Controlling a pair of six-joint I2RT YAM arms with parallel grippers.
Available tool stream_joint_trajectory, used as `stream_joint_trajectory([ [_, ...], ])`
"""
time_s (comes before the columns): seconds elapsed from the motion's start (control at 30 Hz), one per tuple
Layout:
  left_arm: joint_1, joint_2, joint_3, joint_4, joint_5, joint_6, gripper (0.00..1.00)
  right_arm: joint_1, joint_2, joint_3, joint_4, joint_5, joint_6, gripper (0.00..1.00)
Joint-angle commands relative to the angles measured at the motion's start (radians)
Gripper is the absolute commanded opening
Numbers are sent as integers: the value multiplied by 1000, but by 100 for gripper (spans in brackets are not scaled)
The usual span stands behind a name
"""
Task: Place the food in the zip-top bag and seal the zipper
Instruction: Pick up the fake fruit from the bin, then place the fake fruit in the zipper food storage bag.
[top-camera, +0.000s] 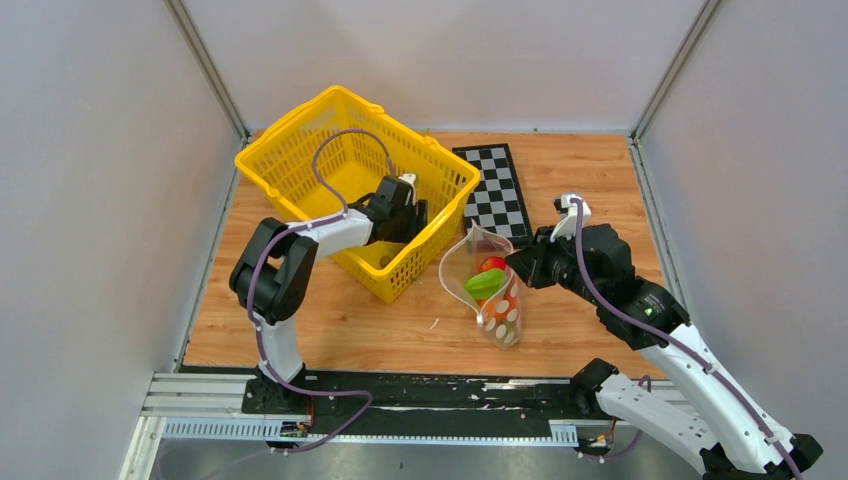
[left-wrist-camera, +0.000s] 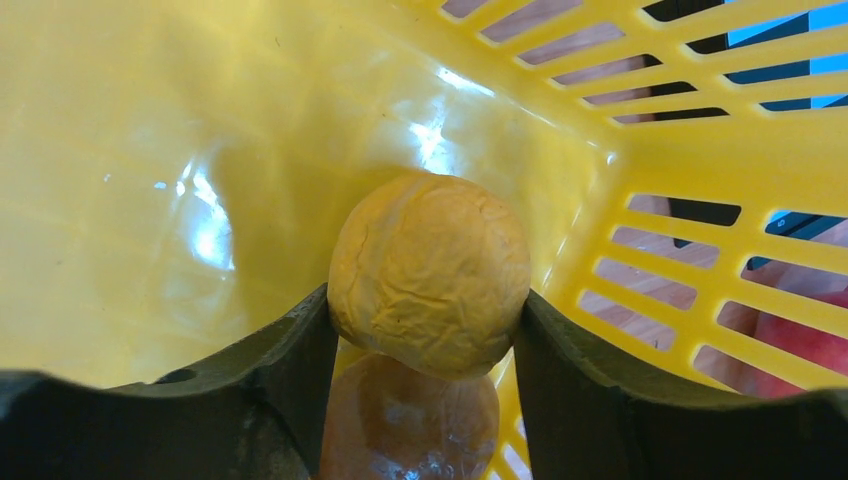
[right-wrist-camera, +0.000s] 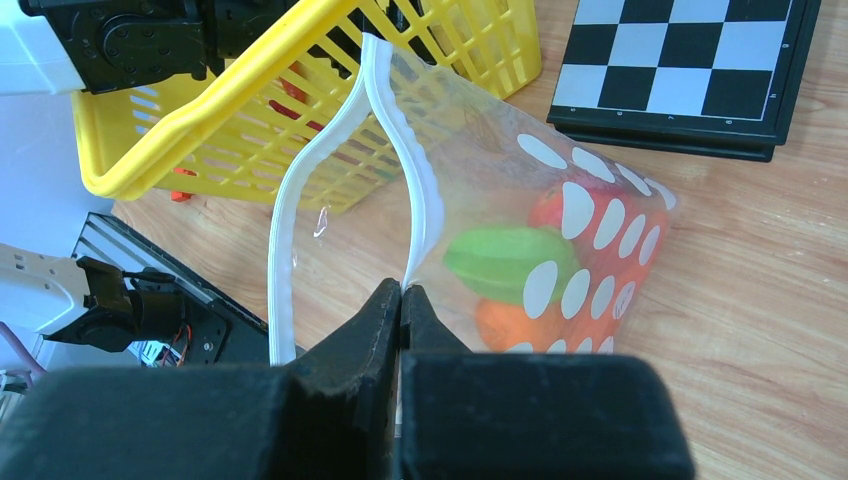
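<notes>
My left gripper (top-camera: 400, 215) reaches down inside the yellow mesh basket (top-camera: 300, 140). In the left wrist view it (left-wrist-camera: 425, 340) is shut on a round tan-brown ball (left-wrist-camera: 430, 272), held just over the glossy basket floor near a corner. My right gripper (top-camera: 515, 265) is shut on the zipper (right-wrist-camera: 425, 190) of the polka-dot zip-top bag (top-camera: 490, 290) and holds its mouth open toward the basket. Inside the bag (right-wrist-camera: 600, 230) lie a green pepper (right-wrist-camera: 495, 262), a red tomato (right-wrist-camera: 548, 205) and an orange piece (right-wrist-camera: 500, 325).
A black-and-white checkerboard (top-camera: 495, 190) lies behind the bag, right of the basket. The basket's near corner stands close to the bag's mouth. A small red piece (right-wrist-camera: 180, 170) lies on the table by the basket's wall. Grey walls enclose the wooden table (top-camera: 600, 180).
</notes>
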Motion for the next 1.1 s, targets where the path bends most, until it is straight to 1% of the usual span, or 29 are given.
stream_joint_trajectory([
  [0.0, -2, -50, -10, 39, -33, 9, 58, 3, -3, 3, 64, 0, 6, 0],
  [0.1, -2, -76, -14, 30, -40, 24, 51, 3, -4, 0, 64, -1, 6, 0],
  [0.2, -2, -114, -23, 14, -53, 30, 49, 2, -6, -2, 64, 0, 7, 0],
  [0.43, -2, -275, -50, -41, -60, 24, 49, 3, -9, -9, 73, -2, 10, 0],
  [0.67, -2, -450, -47, -110, -124, 19, 51, 4, -5, -18, 88, -9, 14, 0],
  [0.8, -4, -558, -30, -107, -82, 12, 51, 3, -12, -19, 86, -6, 15, 0],
  [0.93, -20, -644, -2, -118, -75, 18, 52, 3, -17, -18, 85, 1, 15, 0],
  [1.07, -41, -697, 29, -137, -70, 38, 53, 3, -15, -17, 87, -1, 15, 0],
])
